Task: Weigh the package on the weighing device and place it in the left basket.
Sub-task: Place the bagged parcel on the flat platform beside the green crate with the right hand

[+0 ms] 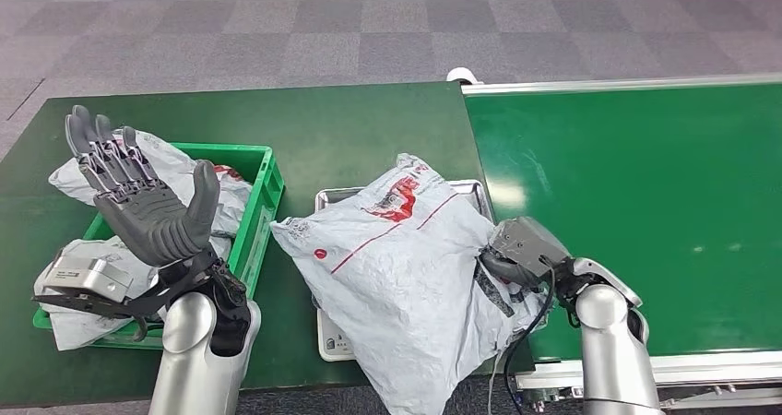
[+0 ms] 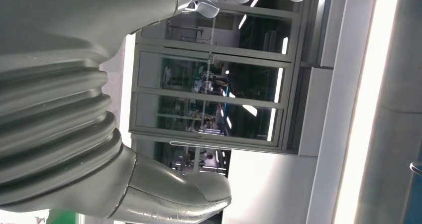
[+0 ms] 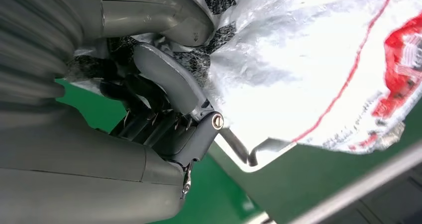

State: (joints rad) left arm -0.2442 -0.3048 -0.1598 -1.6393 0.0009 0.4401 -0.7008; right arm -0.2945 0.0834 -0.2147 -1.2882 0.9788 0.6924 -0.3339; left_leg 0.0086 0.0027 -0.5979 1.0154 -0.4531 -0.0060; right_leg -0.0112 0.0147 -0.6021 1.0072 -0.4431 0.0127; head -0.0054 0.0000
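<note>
A large crumpled white package [image 1: 401,267] with red print lies over the silver weighing tray [image 1: 335,196], its lower end hanging past the table's front edge. My right hand [image 1: 518,254] grips the package's right edge; the right wrist view shows the fingers [image 3: 164,79] closed on the white plastic [image 3: 308,59] above the tray rim [image 3: 239,152]. My left hand [image 1: 138,198] is raised palm up with fingers spread, holding nothing, above the green basket [image 1: 263,189] at the left. The left wrist view has the thumb [image 2: 174,191] against a far glass wall.
The green basket holds several other white packages [image 1: 175,171]. A green conveyor belt [image 1: 645,203] with a metal frame runs on the right. The dark green table [image 1: 350,129] carries the tray and basket. Grey carpet tiles lie beyond.
</note>
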